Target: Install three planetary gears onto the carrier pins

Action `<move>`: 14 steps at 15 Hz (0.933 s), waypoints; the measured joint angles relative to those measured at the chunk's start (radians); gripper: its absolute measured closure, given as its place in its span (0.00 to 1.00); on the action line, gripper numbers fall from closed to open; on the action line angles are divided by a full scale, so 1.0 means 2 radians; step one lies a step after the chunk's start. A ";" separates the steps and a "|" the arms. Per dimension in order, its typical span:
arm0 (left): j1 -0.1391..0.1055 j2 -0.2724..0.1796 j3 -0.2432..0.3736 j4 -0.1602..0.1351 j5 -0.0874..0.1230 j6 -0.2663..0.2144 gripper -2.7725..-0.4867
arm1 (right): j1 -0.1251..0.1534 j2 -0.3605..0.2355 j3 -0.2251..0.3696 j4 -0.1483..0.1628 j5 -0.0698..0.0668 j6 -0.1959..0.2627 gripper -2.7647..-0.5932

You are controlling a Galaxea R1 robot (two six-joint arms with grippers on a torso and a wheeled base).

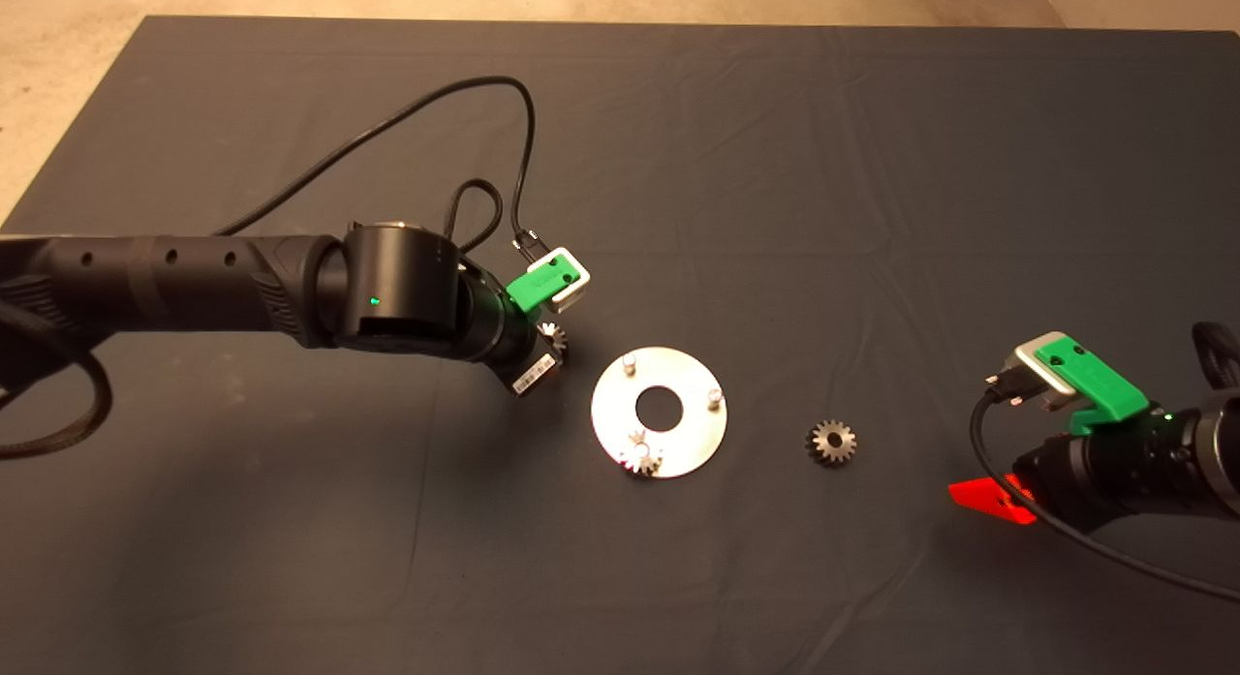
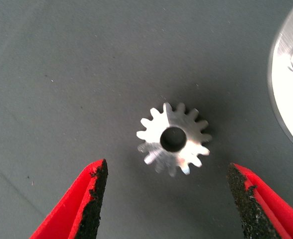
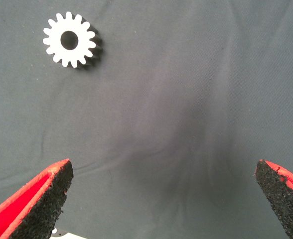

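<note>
Gear two pickup: left gripper [image 2: 166, 199] hovers part open over a loose gear [image 2: 173, 139] on the mat beside the disc [image 1: 678, 433] (one gear [image 1: 643, 457] already pinned). Next: descend, pinch. Right gripper [image 3: 159, 199] idles agape, third gear [image 3: 70, 39] nearby.

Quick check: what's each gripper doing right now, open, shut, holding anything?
Left gripper: open, empty, over a loose planetary gear on the mat.
Right gripper: open, holding nothing.

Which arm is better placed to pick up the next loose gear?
Left, probably. The left gripper hangs open right over a gear beside the carrier disc, fingers either side of it. The right gripper, also open, sits well back from the other loose gear.
</note>
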 joint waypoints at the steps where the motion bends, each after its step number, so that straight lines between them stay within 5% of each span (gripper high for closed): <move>1: 0.000 -0.001 -0.004 0.000 -0.005 0.000 0.50 | 0.000 0.000 0.000 0.000 0.000 0.000 0.02; 5: 0.000 -0.001 -0.014 0.000 -0.037 -0.002 0.50 | 0.000 0.000 0.000 0.000 -0.001 0.000 0.02; 10: 0.000 -0.001 -0.021 0.000 -0.052 -0.002 0.50 | 0.000 0.000 0.000 0.000 -0.001 0.000 0.02; 14: 0.000 -0.001 -0.021 0.000 -0.053 -0.002 0.50 | 0.000 0.000 0.000 0.000 -0.001 0.000 0.02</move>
